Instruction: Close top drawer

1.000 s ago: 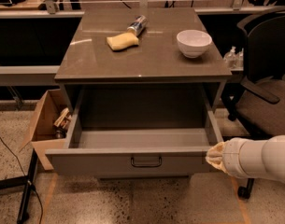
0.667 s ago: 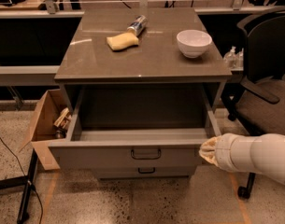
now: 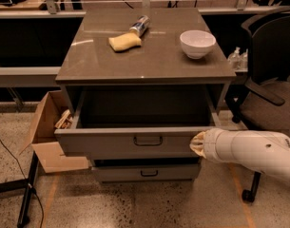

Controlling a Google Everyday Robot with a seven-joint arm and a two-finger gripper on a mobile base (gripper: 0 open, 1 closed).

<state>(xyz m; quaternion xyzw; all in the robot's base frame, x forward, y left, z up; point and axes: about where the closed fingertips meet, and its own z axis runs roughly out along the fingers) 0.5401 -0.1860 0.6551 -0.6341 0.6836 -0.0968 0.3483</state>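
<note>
The top drawer (image 3: 111,144) of the grey-taupe cabinet stands partly open, its inside dark and bare as far as I can see. Its front panel carries a small dark pull handle (image 3: 148,140) at centre. My gripper (image 3: 196,144) is at the end of the white arm that comes in from the right. It rests against the right end of the drawer front. A lower drawer (image 3: 144,173) with a shorter front shows beneath it.
On the cabinet top (image 3: 87,65) lie a yellow sponge (image 3: 124,42), a can on its side (image 3: 140,25) and a white bowl (image 3: 197,43). An open cardboard box (image 3: 49,132) sits on the floor at left. An office chair (image 3: 270,56) stands at right.
The drawer front has moved back toward the cabinet, showing less of its inside. My gripper has moved with it, pressing on the front's right end. A lower drawer front has come into view.
</note>
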